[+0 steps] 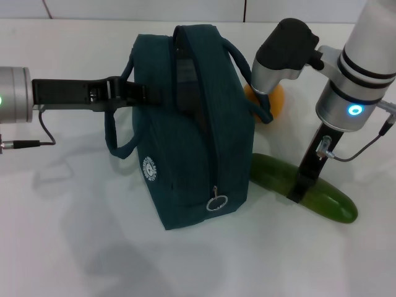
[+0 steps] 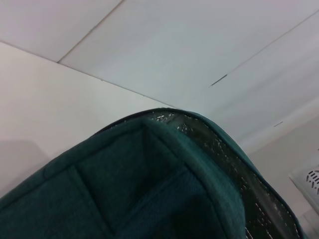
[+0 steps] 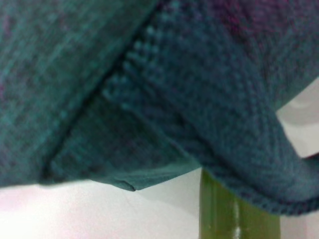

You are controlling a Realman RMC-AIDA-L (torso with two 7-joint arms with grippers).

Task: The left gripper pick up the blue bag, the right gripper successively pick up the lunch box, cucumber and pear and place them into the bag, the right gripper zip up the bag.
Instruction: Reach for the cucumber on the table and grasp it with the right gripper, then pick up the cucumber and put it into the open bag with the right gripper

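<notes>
The blue bag (image 1: 192, 154) stands upright mid-table, its top zipper open and its ring pull (image 1: 216, 202) hanging at the front. My left gripper (image 1: 151, 94) reaches in from the left and is shut on the bag's top edge by the handle; the left wrist view looks close along that rim (image 2: 164, 149). My right gripper (image 1: 297, 192) points down onto the cucumber (image 1: 328, 201), which lies to the right of the bag. The right wrist view shows bag fabric (image 3: 149, 74) above the cucumber (image 3: 234, 214). The pear (image 1: 277, 99) sits behind the right arm. The lunch box is out of view.
One loop handle (image 1: 114, 139) droops off the bag's left side, under the left arm. The right arm's grey elbow (image 1: 281, 52) hangs over the bag's far right corner. White tabletop (image 1: 74, 247) stretches in front and to the left.
</notes>
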